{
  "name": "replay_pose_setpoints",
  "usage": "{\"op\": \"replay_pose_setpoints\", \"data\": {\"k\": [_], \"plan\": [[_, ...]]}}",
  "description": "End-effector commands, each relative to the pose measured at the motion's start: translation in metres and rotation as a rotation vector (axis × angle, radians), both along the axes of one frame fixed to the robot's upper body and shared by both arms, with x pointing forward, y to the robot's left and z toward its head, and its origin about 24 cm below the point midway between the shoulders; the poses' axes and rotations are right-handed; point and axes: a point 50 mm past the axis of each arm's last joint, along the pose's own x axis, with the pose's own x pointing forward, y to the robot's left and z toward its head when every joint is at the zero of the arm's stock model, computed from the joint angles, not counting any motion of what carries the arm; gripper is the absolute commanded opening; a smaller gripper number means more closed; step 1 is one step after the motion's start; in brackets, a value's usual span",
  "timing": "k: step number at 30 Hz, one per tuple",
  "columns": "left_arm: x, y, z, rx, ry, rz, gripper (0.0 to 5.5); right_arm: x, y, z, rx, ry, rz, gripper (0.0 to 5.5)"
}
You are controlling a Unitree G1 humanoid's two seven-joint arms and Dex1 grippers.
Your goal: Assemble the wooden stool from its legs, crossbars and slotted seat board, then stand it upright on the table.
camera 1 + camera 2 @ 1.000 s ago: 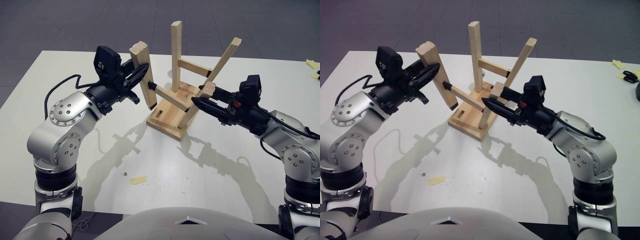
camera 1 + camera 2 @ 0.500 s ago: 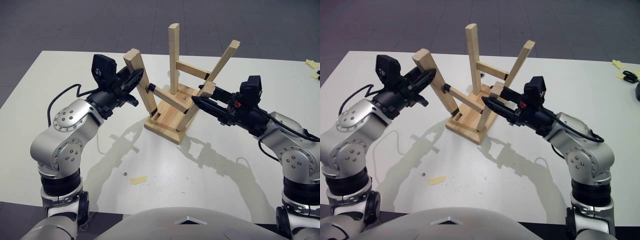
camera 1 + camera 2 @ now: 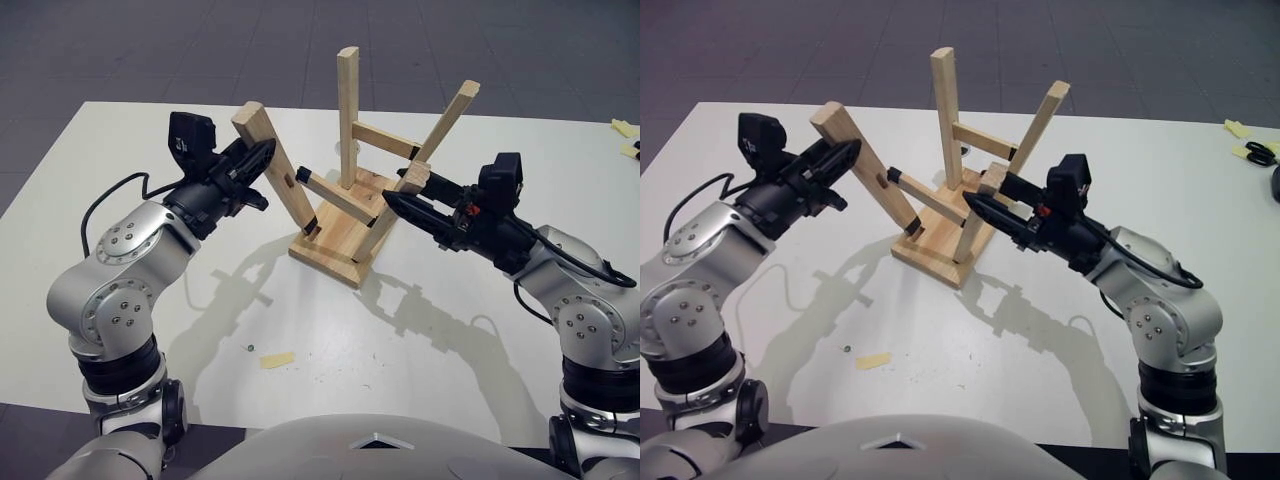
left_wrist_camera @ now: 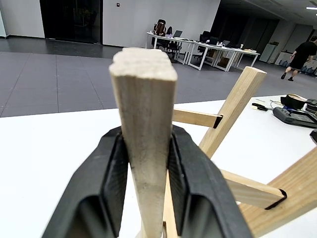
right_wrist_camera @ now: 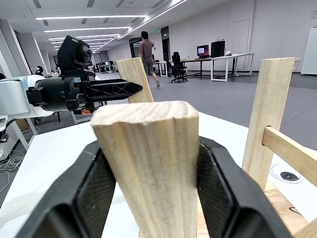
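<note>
Stool leg (image 4: 146, 124) snug between left jaws.

We see the stool (image 3: 335, 255) in pale wood with black bands at the crossbar ends (image 3: 303, 175), the left gripper (image 3: 262, 160) and right gripper (image 3: 395, 188) black, the table (image 3: 450, 340) white, and a yellow tape scrap (image 3: 277, 359).

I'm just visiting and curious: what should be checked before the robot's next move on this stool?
1. Left tool shut on the tilted leg: ok.
2. Right tool shut on the near leg: ok.
3. Lower crossbar end seated in the tilted leg: not ok, tip outside the leg.
4. Tilted leg's foot in the seat board slot: cannot tell.
5. Far legs joined by upper crossbar: ok.
</note>
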Motion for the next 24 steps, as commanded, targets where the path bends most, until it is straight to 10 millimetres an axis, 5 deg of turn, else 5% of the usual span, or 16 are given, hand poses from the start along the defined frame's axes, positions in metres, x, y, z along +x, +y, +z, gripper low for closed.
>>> {"op": "replay_pose_setpoints", "data": {"k": [1, 9, 18, 24], "plan": [[-0.003, -0.002, -0.013, -0.012, 0.082, -0.005, 1.02, 0.002, -0.001, -0.008, -0.011, 0.039, -0.022, 2.25], [-0.002, -0.006, -0.018, -0.115, 0.128, 0.003, 1.02, 0.0, 0.002, -0.012, -0.012, 0.044, -0.019, 2.24], [0.0, 0.02, -0.014, 0.058, 0.104, 0.037, 1.02, 0.0, 0.001, -0.012, -0.007, 0.04, -0.031, 2.23], [0.003, 0.015, -0.012, 0.043, 0.083, 0.052, 1.02, -0.001, 0.002, -0.014, -0.007, 0.04, -0.034, 2.23]]}}
